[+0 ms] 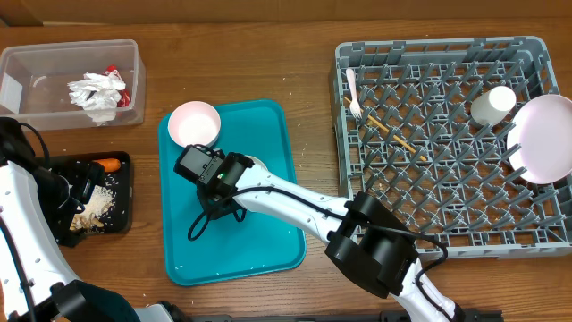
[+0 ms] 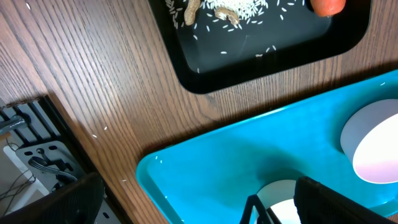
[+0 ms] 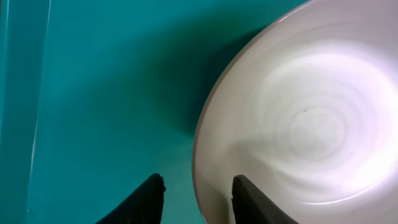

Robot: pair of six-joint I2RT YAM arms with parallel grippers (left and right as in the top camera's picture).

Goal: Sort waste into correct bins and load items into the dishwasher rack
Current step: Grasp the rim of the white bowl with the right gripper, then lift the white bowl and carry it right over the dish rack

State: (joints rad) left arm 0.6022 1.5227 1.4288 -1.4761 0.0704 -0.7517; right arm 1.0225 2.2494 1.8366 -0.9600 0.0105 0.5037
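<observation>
Wood-grain table (image 1: 304, 54), teal tray (image 1: 264, 224) at centre, grey dishwasher rack (image 1: 447, 246) to its right already holding fork (image 1: 353, 89), stick (image 1: 398, 137), cup (image 1: 493, 103) and plate (image 1: 545, 139). My right hand (image 3: 196, 190) is down on the teal tray, fingers astride the rim of a pale bowl (image 3: 311, 124), one inside, one outside with a gap showing, not clamped. Left hand (image 1: 82, 190) hangs wide open and empty over the black tray (image 1: 121, 210); second bowl (image 1: 194, 123) sits at the teal tray's top-left corner
</observation>
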